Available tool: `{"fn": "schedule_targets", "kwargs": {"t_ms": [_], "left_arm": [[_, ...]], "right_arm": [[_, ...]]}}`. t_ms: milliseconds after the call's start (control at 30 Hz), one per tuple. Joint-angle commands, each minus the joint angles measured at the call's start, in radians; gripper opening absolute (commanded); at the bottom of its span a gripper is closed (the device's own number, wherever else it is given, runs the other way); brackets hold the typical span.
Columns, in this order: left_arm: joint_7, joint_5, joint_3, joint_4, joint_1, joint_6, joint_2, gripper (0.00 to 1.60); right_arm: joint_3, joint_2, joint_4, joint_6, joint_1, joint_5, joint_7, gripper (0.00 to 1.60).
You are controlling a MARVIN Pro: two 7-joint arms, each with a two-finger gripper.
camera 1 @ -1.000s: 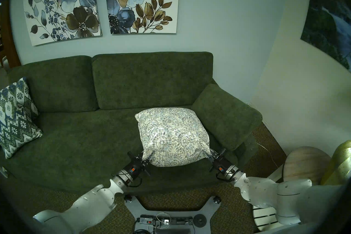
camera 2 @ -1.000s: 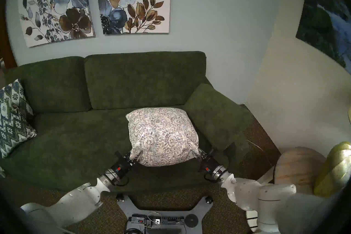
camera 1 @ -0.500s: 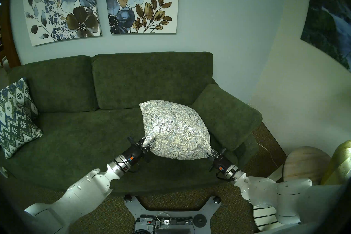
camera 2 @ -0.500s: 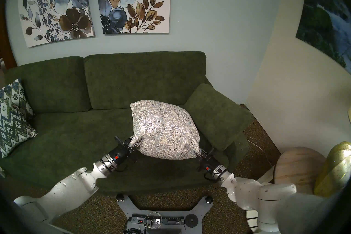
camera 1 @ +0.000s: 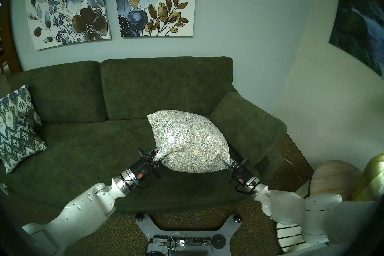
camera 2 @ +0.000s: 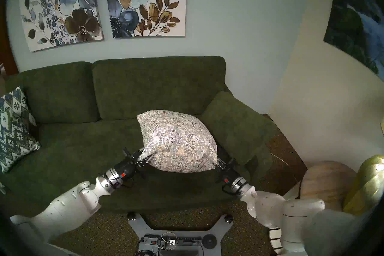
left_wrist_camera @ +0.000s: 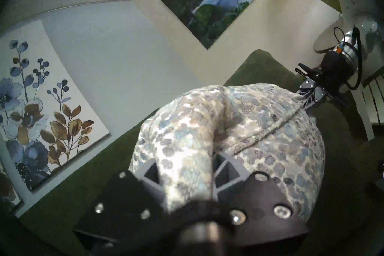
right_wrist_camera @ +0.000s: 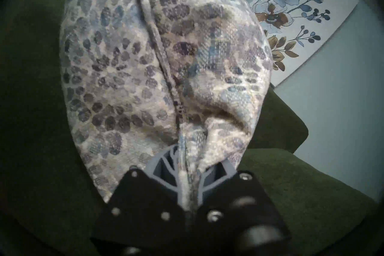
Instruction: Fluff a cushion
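We hold the cushion (camera 1: 190, 142) by its two near corners. Our left gripper (camera 1: 160, 156) is clenched on the left corner and our right gripper (camera 1: 227, 164) is clenched on the right corner; in both wrist views the fabric is bunched between the jaws. The cushion hangs above the sofa (camera 1: 83, 145) seat, its left side higher, its far edge close to the armrest (camera 1: 249, 124). Farther left a zigzag pillow (camera 1: 18, 128) leans at the sofa end. We judge that the shaking step is in hand. The next move calls for a firm grip and quick up-and-down moves.
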State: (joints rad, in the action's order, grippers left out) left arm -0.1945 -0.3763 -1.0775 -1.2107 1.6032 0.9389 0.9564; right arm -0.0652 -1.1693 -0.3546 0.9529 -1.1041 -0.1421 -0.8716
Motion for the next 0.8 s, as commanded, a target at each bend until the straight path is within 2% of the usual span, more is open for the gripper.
{"fn": "schedule_targets", "kwargs": {"t_ms": [0,33,67,100,400,767], "left_arm": [[-0.019,0.002,-0.043,-0.072,-0.062,0.021,-0.019,0.00],[-0.019,-0.001,-0.049,-0.078,-0.071,0.021,-0.022,0.00],[-0.020,-0.002,-0.056,-0.084,-0.085,0.020,-0.024,0.00],[-0.020,-0.003,-0.063,-0.092,-0.096,0.019,-0.027,0.00],[-0.020,-0.005,-0.165,-0.180,-0.184,0.001,-0.053,0.00],[0.010,-0.020,-0.245,-0.267,-0.253,-0.036,-0.045,0.00]], "right_arm": [[-0.083,0.057,-0.021,-0.005,0.120,-0.001,-0.084,0.00],[-0.093,0.063,-0.027,-0.004,0.134,-0.004,-0.080,0.00],[-0.108,0.066,-0.033,-0.004,0.108,-0.005,-0.077,0.00],[-0.109,0.070,-0.035,-0.003,0.142,-0.009,-0.072,0.00],[-0.164,0.094,-0.079,0.003,0.227,-0.033,-0.046,0.00],[-0.260,0.048,-0.194,-0.001,0.313,-0.062,-0.021,0.00]]}}
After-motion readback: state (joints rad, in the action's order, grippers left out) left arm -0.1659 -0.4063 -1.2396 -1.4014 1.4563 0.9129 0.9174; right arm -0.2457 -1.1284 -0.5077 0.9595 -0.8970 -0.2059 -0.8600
